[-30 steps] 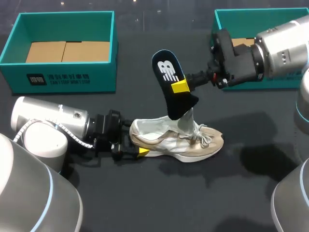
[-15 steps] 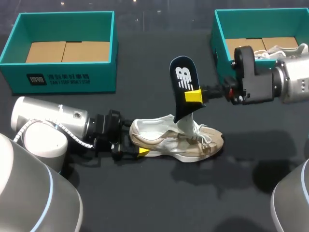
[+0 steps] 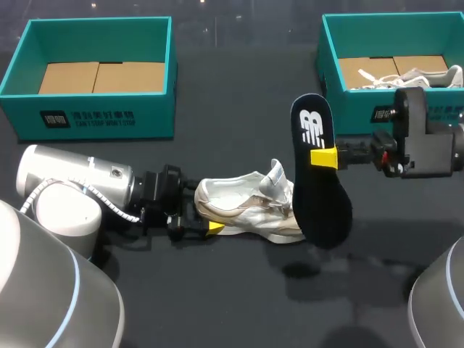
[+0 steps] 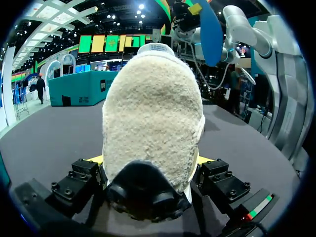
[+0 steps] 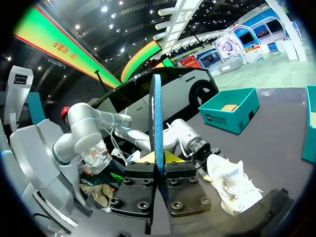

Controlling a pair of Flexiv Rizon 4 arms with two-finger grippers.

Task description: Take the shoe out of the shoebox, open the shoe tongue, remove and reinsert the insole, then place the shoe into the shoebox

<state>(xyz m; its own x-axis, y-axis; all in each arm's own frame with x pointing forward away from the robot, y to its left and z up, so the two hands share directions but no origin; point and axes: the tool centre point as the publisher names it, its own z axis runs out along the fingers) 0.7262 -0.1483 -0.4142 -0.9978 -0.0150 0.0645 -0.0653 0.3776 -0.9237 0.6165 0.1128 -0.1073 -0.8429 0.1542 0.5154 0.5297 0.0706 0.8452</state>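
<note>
Our left gripper [image 3: 209, 221] is clamped on the heel of the shoe [image 3: 246, 206], which sits sole-down on the table [image 3: 239, 297], tongue [image 3: 276, 175] raised. Our right gripper [image 3: 324, 157] is closed flat on the black insole [image 3: 319, 196] (logo end up), holding it upright in the air by the shoe's toe, out of the shoe, near the right shoebox [image 3: 348, 112].
</note>
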